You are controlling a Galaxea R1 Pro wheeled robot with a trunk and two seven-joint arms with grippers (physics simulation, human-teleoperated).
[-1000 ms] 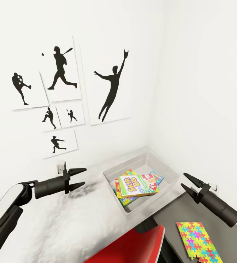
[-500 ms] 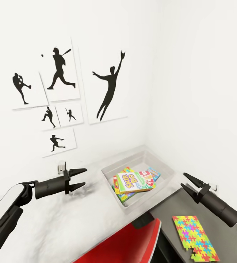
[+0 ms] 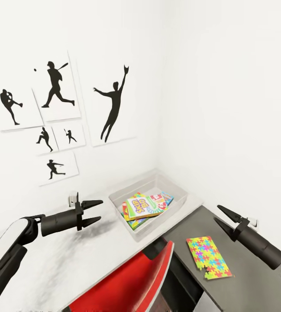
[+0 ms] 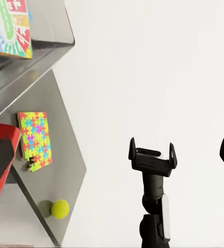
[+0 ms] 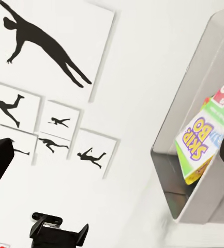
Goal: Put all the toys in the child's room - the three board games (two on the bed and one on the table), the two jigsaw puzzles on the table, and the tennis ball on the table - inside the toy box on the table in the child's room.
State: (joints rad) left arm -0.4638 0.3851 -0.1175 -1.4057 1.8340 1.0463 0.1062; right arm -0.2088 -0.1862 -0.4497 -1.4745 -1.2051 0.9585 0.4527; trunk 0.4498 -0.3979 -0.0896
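- Grey and shallow, the rectangular toy box (image 3: 181, 197) sits at the far corner of the pale grey table (image 3: 49, 268), against the white wall; it already holds a stack of flat game boxes.
- Counted in the bin: one yellow-green Skip-Bo box (image 3: 141, 207) on top, red and white cards pictured at its other end, a sliver of blue box (image 3: 168, 198) at its far side, and a many-coloured sheet edge (image 3: 129, 221) under the stack, which I judge to be one jigsaw puzzle.
- Outside the bin: one bright mosaic jigsaw puzzle (image 3: 208, 257) lies flat on the lower dark grey cabinet (image 3: 261, 290), near the cabinet's front edge by the red chair (image 3: 131, 281), with a loose piece at its near corner.
- One yellow-green tennis ball (image 4: 60, 208) rests on that same dark top, well apart from the puzzle.
- Left gripper (image 3: 93, 212) hovers over the tabletop, jaws parted, holding nothing.
- Right gripper (image 3: 222, 218) hangs above the cabinet, jaws spread, empty.
- Step in hand, as I judge it: moving to collect the two leftovers.
- Next move likely calls for lowering the right gripper to the puzzle's edge; a thin sheet is hard to pinch.
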